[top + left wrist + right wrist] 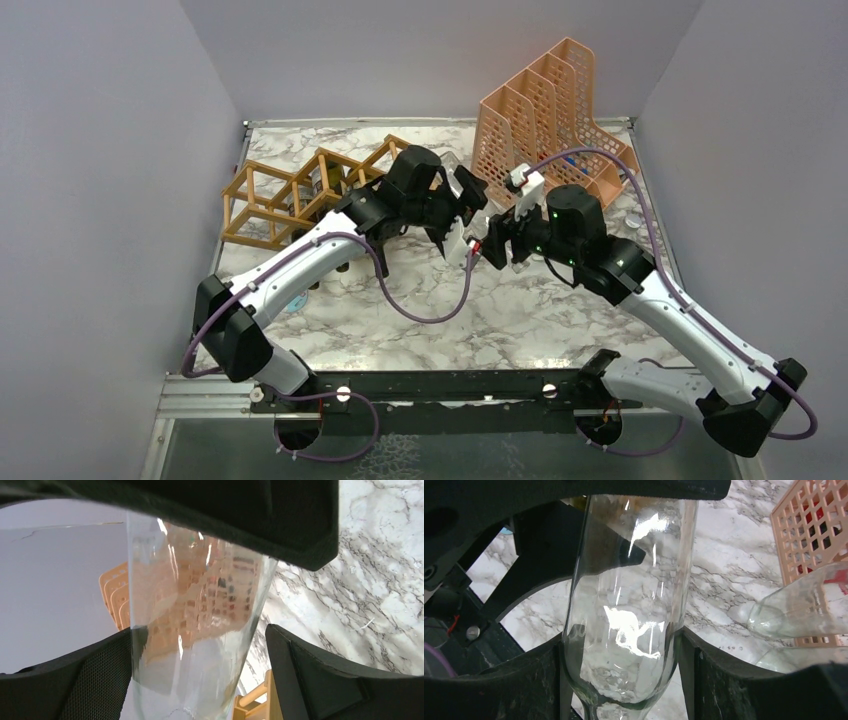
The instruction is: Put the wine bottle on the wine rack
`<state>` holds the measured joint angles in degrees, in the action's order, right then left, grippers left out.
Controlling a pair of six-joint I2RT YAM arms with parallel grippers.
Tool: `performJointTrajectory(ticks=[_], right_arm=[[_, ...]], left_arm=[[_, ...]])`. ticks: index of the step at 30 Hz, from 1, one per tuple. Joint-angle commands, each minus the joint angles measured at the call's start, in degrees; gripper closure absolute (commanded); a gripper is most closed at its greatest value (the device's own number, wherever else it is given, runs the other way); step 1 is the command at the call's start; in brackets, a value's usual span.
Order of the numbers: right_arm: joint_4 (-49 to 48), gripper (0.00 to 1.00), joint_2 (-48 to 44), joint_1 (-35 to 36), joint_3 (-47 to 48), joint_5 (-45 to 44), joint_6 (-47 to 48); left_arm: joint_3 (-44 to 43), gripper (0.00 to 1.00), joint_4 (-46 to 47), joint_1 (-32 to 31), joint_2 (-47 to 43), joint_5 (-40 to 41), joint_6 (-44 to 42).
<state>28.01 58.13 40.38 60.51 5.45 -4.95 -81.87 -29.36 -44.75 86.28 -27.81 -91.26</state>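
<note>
Holds the clear glass wine bottle (624, 630) up off the marble table top (520, 310), over the back half of the table, between the wine rack (300, 195) on the left and the peach mesh file holder (545, 110) on the right. Rests in none of the rack's cells; hangs near the rack's right end.

Pinches the bottle with the right gripper (621, 645): both black pads (514, 680) pressed against the glass, one on either side of the wide body, no gap at either. Straddles the same bottle with the left gripper (200, 640), jaws spread: brings the pad (85, 680) on the left of that wrist view up against the glass edge, leaves a bare strip of marble between the glass and the other finger (320, 680).

Sets the two wrists nose to nose in the overhead view, left arm across the front of the rack, right arm ahead of the file holder.

Places the rack at the back left: light-brown square sticks, a row of open cube cells, aslant to the rear wall. Catches one corner of those sticks low in the left wrist view, beneath the bottle.

Shows a spare clear bottle (796, 607) lying on the marble beside the file holder at the right of the right wrist view, with more clear glass just below it.
</note>
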Motion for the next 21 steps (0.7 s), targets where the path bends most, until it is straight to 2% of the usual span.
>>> performJointTrajectory(ticks=[1, 6, 11, 14, 16, 18, 21], right_arm=[[-6.3, 0.95, -3.3, -0.1, -0.6, -2.2, -3.4], [-5.6, 0.95, -3.6, -0.1, -2.5, -2.3, -5.3], [-7.0, 0.95, -3.5, -0.1, -5.1, -1.1, -7.3], [-7.9, 0.95, -2.5, -0.1, -6.1, 1.1, -7.7], [-9.1, 0.95, -1.5, -0.2, -6.8, 3.9, -7.8], [-10.5, 0.95, -0.4, -0.1, -7.7, 7.1, -8.2], [-13.7, 0.96, 1.2, 0.0, -9.5, 10.9, -9.6]], left_arm=[[4.0, 0.01, 4.6, -0.1, -5.4, 2.6, 2.2], [8.5, 0.01, 11.0, 0.1, -9.8, 4.3, 6.8], [12.5, 0.01, 19.1, 0.2, -15.5, 7.2, 21.6], [15.0, 0.01, 25.1, 0.2, -19.3, 11.6, 36.9], [17.6, 0.01, 32.7, 0.2, -21.8, 21.8, 54.5], [16.4, 0.01, 32.7, 0.2, -22.9, 33.0, 68.3], [15.1, 0.01, 29.9, 0.3, -24.0, 39.4, 76.7]])
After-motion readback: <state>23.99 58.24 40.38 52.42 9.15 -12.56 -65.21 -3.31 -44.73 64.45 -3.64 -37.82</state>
